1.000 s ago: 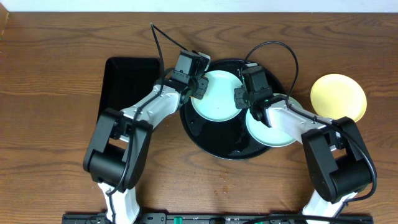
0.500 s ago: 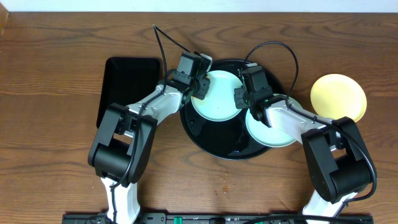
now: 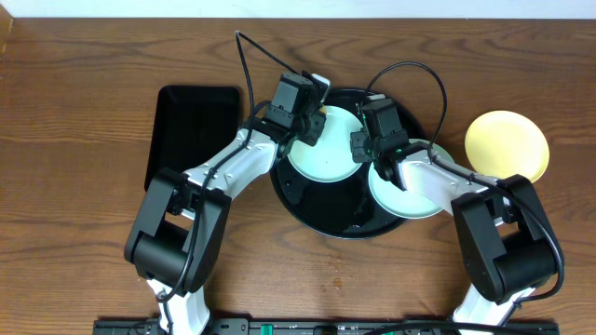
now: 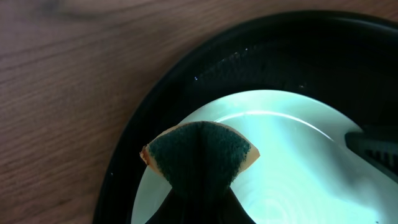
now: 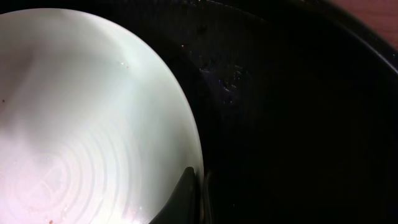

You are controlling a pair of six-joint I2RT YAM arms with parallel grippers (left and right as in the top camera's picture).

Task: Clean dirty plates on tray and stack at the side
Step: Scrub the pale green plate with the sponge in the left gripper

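The round black tray (image 3: 326,207) holds two pale blue-white plates. The far plate (image 3: 328,154) lies at its upper left; the second plate (image 3: 399,201) lies at its right, partly under my right arm. My left gripper (image 3: 314,117) is shut on a dark green sponge (image 4: 199,152) and holds it just above the far plate's (image 4: 292,155) upper rim. My right gripper (image 3: 366,147) is shut on that plate's right rim (image 5: 87,118), one finger on top (image 5: 196,185). A pale yellow plate (image 3: 506,146) lies on the table to the right of the tray.
A smaller rectangular black tray (image 3: 191,130) lies on the wooden table to the left of the round tray. Water drops shine on the round tray's floor (image 5: 230,78). The right gripper's finger shows at the right edge of the left wrist view (image 4: 373,144).
My left gripper has moved the sponge to the right and slightly up over the far plate's upper rim. The right arm and the plates have not moved.
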